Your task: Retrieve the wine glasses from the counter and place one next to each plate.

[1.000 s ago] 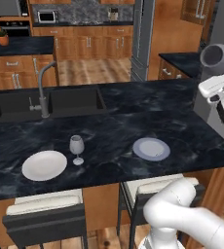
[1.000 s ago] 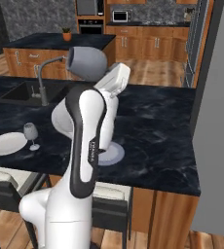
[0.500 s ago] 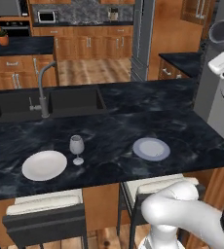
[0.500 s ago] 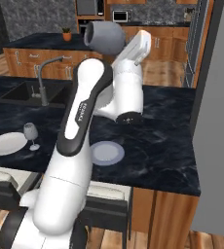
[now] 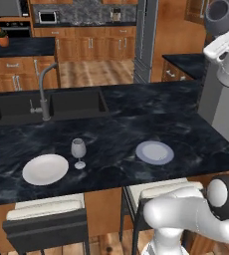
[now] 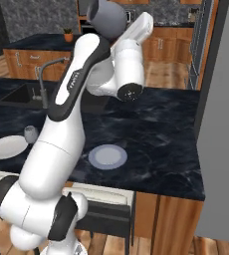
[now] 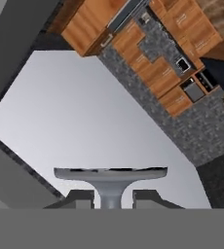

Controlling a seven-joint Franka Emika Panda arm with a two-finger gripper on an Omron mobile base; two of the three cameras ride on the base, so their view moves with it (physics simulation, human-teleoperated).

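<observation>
**A:** Two plates lie on the black marbled surface (image 5: 116,134): a white plate (image 5: 45,169) to the left, a pale bluish plate (image 5: 155,152) with a rim to the right, well apart. What stands by them?

**B:** One wine glass (image 5: 78,152) stands upright just beside the white plate's right edge, translucent grey, round bowl on a thin stem. Neither plate has anything on it.

**A:** What else is around?

**B:** A dark sink basin (image 5: 47,103) with a curved grey tap (image 5: 44,92) is set into the surface behind the plates. Two cushioned stools (image 5: 47,221) stand under the near edge.

**A:** And the fingers?

**B:** In the hand view the fingers (image 7: 112,198) sit narrow, closed around the stem of a second glass (image 7: 110,178), its round foot spread flat just past the tips. The arm holds it high above the surface's right end.
</observation>
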